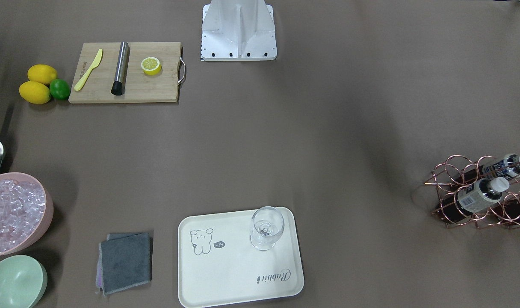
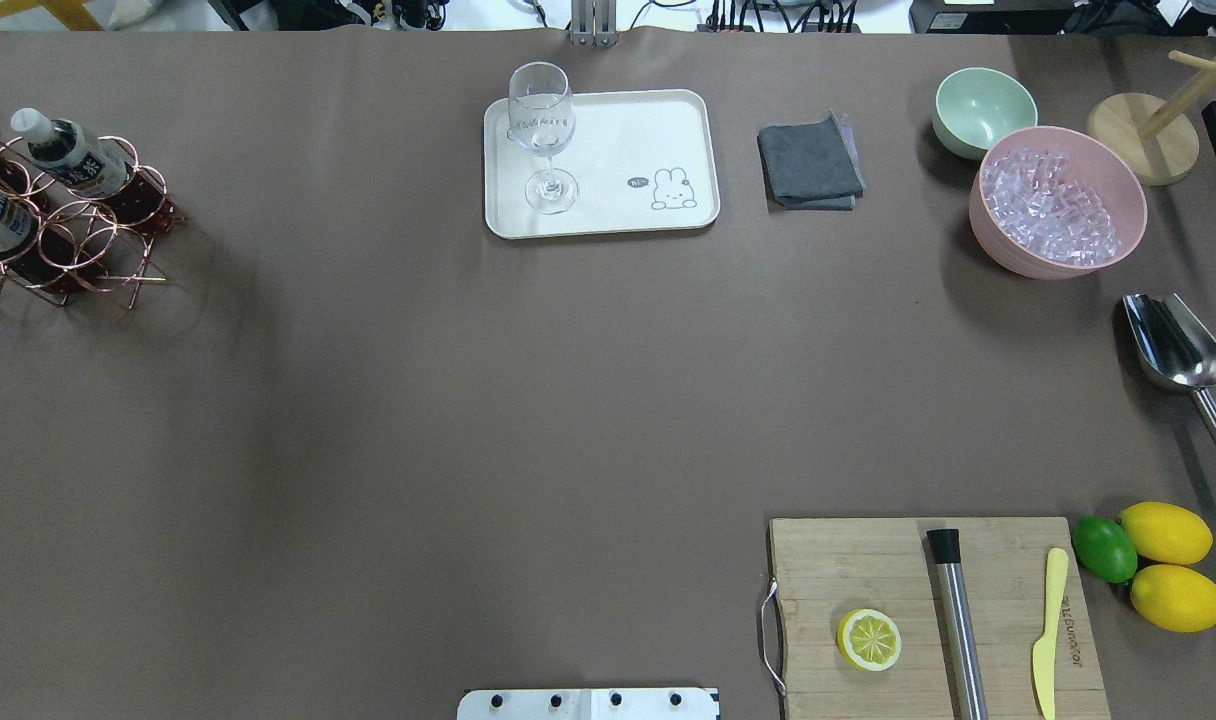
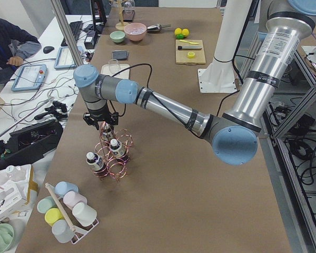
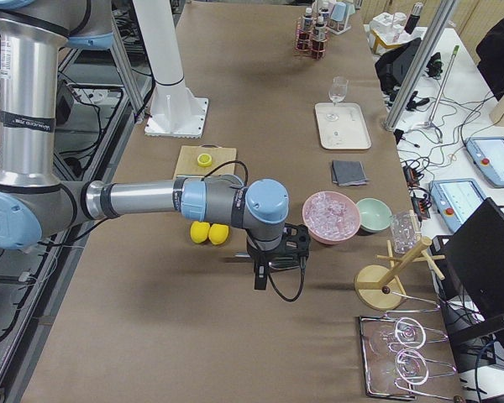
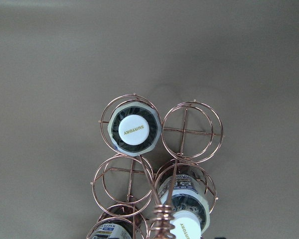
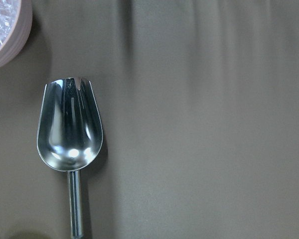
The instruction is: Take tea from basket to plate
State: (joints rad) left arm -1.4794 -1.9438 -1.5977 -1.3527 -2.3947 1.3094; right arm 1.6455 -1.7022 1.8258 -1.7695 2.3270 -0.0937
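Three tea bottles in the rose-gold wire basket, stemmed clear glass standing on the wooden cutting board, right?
No: overhead view shows the stemmed clear glass on the cream-white rectangular tray. The three tea bottles are in the rose-gold wire basket.

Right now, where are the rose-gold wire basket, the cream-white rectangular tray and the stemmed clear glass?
rose-gold wire basket (image 5: pixel 184 130), left wrist view, wire cross in an empty cell
cream-white rectangular tray (image 2: pixel 618 140), overhead view, bare middle
stemmed clear glass (image 2: pixel 541 110), overhead view, its bowl
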